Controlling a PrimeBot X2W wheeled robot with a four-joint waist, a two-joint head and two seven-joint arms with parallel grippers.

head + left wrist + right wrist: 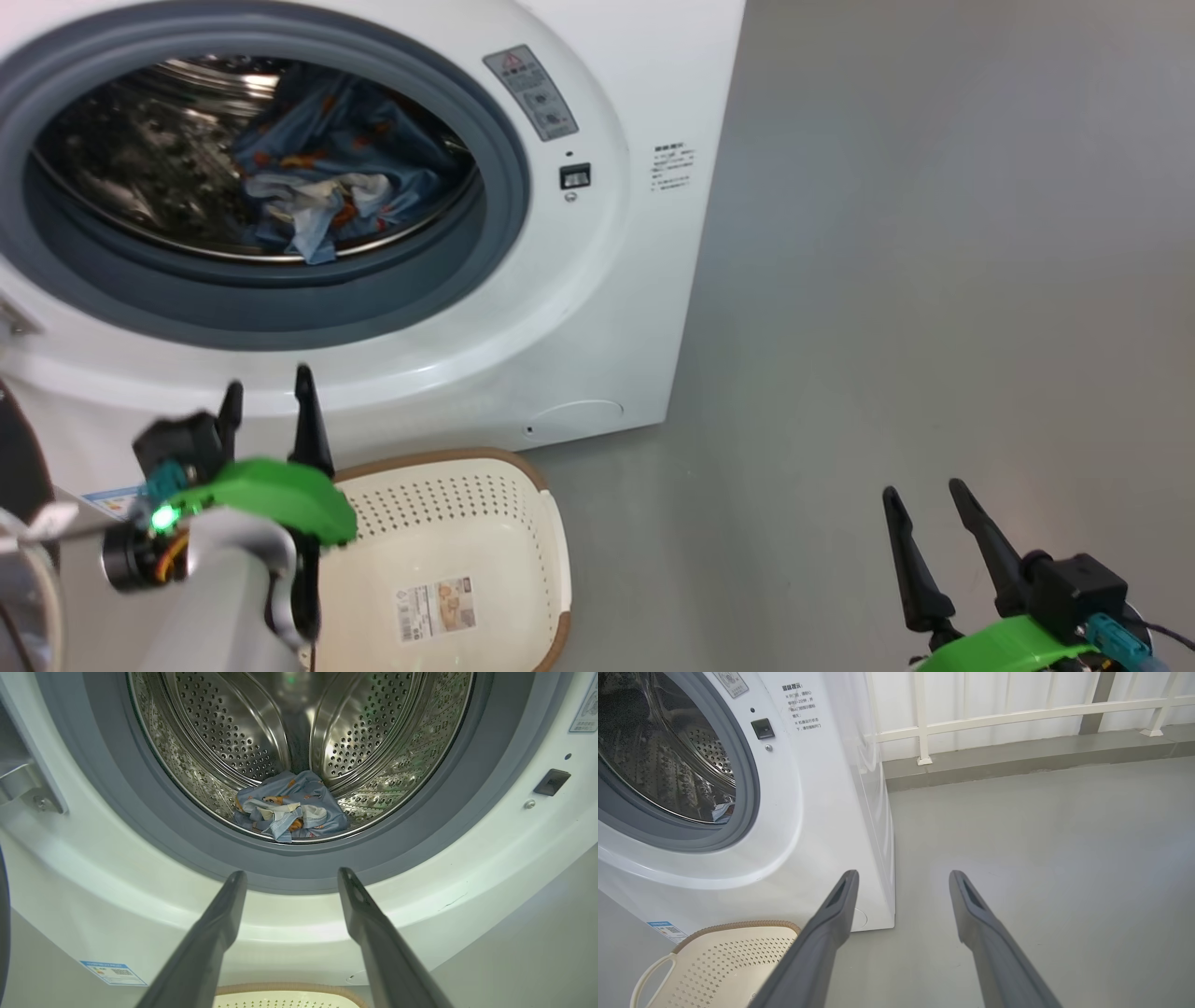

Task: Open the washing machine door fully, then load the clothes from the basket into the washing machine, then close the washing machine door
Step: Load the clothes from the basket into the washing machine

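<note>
The washing machine [597, 308] stands with its round opening uncovered. Inside the steel drum lie the clothes [317, 177], a light blue bundle with orange prints, also seen low in the drum [294, 807]. A dark curved edge of the washing machine door [17, 448] shows at the far left, swung out. The cream basket [448, 509] sits on the floor below the opening, holding nothing but its label sticker. My left gripper [268, 383] hangs open over the basket's back rim, pointing at the opening [292, 875]. My right gripper [924, 492] is open above bare floor.
Grey floor [934, 280] stretches to the right of the machine. A white railing [1017, 714] with a low kerb runs behind it. The door's metal hinge [28, 788] sits left of the opening. A blue label sticker [112, 973] marks the machine's lower left front.
</note>
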